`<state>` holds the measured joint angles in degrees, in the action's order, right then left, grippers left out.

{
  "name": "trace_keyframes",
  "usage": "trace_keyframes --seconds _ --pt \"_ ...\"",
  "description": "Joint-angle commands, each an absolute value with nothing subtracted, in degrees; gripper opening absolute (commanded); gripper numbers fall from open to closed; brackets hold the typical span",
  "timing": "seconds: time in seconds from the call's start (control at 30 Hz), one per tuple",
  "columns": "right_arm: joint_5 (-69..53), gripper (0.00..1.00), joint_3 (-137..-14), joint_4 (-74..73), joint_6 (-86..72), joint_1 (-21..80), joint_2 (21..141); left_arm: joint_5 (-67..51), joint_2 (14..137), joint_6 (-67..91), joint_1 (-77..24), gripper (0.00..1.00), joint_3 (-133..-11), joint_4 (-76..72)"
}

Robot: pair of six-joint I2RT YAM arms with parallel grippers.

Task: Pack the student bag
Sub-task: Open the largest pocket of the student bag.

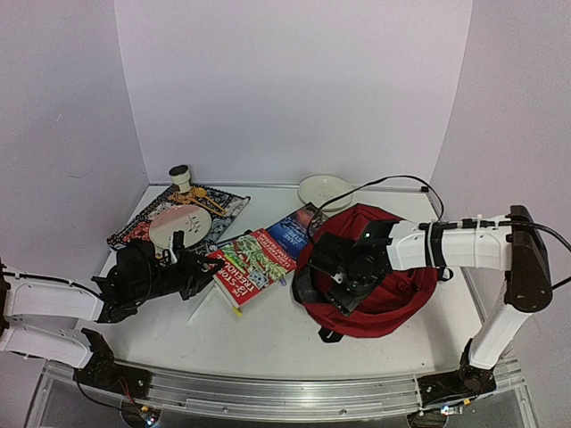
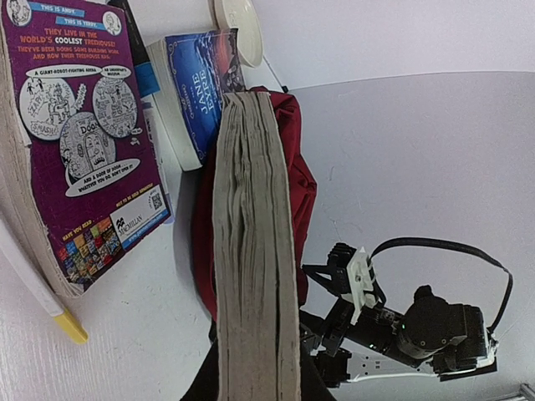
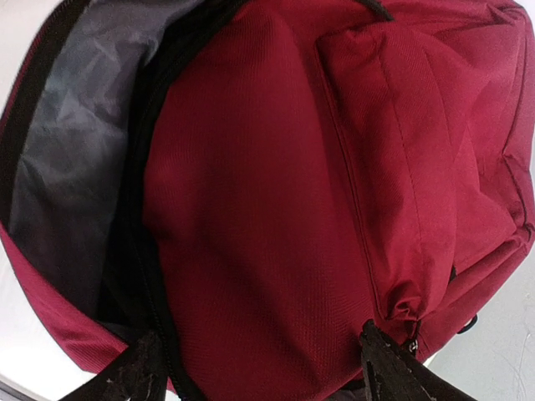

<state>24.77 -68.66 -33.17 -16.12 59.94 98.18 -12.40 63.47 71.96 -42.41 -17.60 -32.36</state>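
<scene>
A: Where's the student bag [image 1: 393, 299]?
B: On the right side of the table [image 1: 268, 343], unzipped, with no books visible inside.
A: Grippers?
B: The left gripper [image 1: 207, 267] is clenched on a thick paperback [image 2: 255, 251]. The right gripper [image 3: 263, 368] is released, spread over the bag. Packing looks barely begun, and the blue book [image 1: 294, 227] lies outside.

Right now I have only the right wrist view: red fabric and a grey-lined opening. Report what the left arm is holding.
Observer: The left jaws are shut on a thick paperback, gripped at its edge.
Operator: Name what lies closest to the bag.
Observer: A blue book, flat on the table beside the student bag.
Operator: Give me anything behind the bag.
Observer: A white bowl, at the table's far edge.
</scene>
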Motion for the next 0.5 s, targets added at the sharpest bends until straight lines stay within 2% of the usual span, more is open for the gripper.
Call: trace_keyframes --seconds 0.0,0.27,0.37,0.47 --pt "25.87 0.79 -67.62 -38.75 -16.41 60.4 97.21 -14.34 64.05 71.16 -42.1 0.0 -21.75 -36.51" --pt "30.78 0.81 -68.48 -38.54 -16.32 60.54 97.25 -15.18 63.69 71.17 -42.1 0.0 -21.78 -36.5" --pt "34.02 0.76 -69.34 -38.32 -16.56 60.48 98.54 -16.18 64.02 71.09 -42.1 0.0 -22.21 -36.52" --pt "36.43 0.67 -70.5 -38.17 -16.76 60.56 99.69 -17.33 64.23 70.96 -42.1 0.0 -22.82 -36.52"
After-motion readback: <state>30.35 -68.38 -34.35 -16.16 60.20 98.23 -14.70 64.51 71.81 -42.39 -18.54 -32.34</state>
